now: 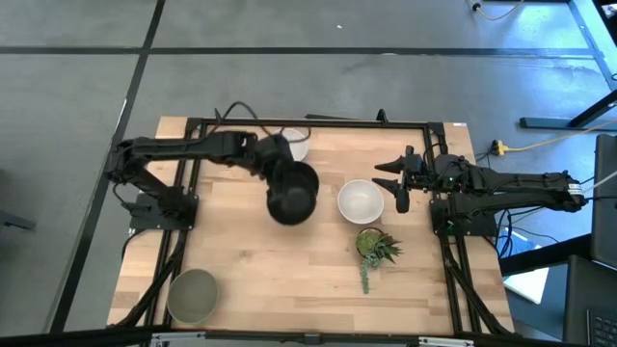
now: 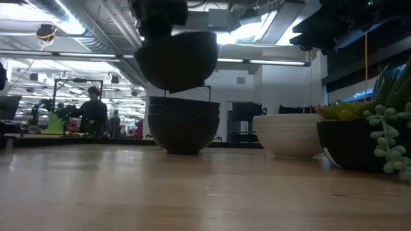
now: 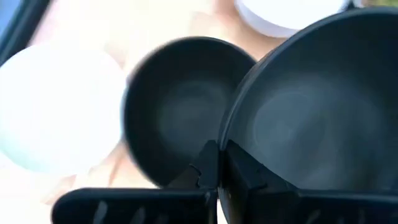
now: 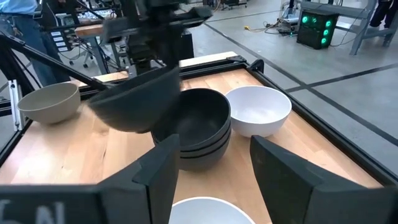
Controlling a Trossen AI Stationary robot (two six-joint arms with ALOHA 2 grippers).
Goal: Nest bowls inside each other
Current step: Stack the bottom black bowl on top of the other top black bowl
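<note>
My left gripper (image 1: 275,164) is shut on a black bowl (image 2: 176,61) held in the air over a stack of three nested black bowls (image 2: 183,125) at mid-table. One white bowl (image 1: 360,200) rests on its base to the right of the stack. Another white bowl (image 1: 295,145) sits toward the far edge, partly hidden by the left arm. A grey-beige bowl (image 1: 193,294) stands at the near left corner. My right gripper (image 1: 393,181) hovers open just right of the nearer white bowl (image 4: 199,211) and touches nothing. My left gripper pinches the black bowl's rim (image 3: 231,146), one finger inside the bowl and one outside. The fingers (image 3: 245,171) come from the table's left, slanting down. The bowl is lifted clear and tilted (image 4: 137,102), above the stack (image 4: 199,127) and slightly off to one side of it.
A potted green plant (image 1: 376,246) with a trailing sprig stands right of the table's middle, on the near side of the white bowl. A black frame (image 1: 318,122) borders the table. Bare wood lies across the near middle. People are in the room beyond the table.
</note>
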